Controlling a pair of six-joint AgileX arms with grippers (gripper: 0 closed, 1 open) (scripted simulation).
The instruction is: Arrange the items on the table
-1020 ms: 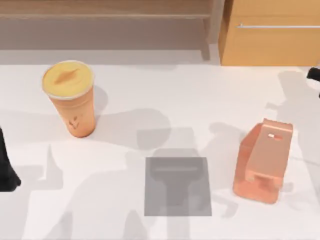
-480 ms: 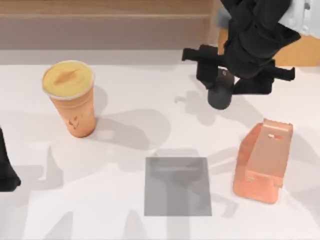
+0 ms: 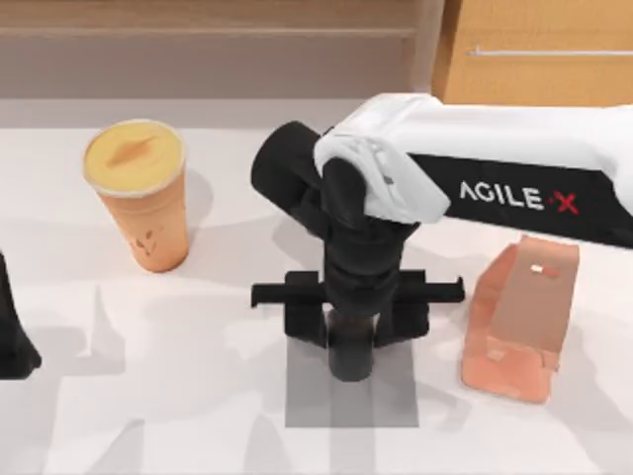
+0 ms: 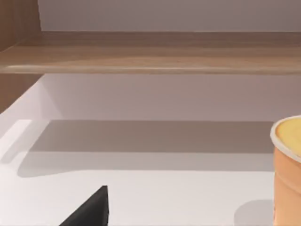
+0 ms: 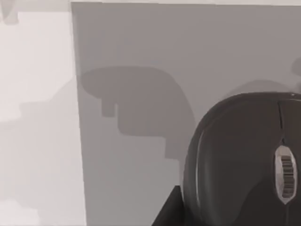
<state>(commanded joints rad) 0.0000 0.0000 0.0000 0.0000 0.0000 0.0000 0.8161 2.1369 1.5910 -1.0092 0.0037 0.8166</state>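
A small black mouse (image 3: 351,364) hangs low over the grey mat (image 3: 391,406) in the front middle of the white table (image 3: 198,416), with my right gripper (image 3: 353,336) shut on it. The right wrist view has the mouse (image 5: 235,160) close up above the mat (image 5: 136,94), scroll wheel showing. A tall orange cup (image 3: 138,193) with a yellow lid stands upright at the back left, and its rim (image 4: 287,136) edges into the left wrist view. My left gripper (image 3: 10,336) is parked at the table's left edge.
A salmon-coloured stand (image 3: 519,317) sits right of the mat, close to the right arm. A wooden shelf (image 3: 198,30) and a wooden cabinet (image 3: 534,69) with a metal handle line the back edge.
My right arm came in from the back right carrying the mouse, swept forward and left, and now holds it low over the grey mat. The cup, the stand and the left arm stayed put.
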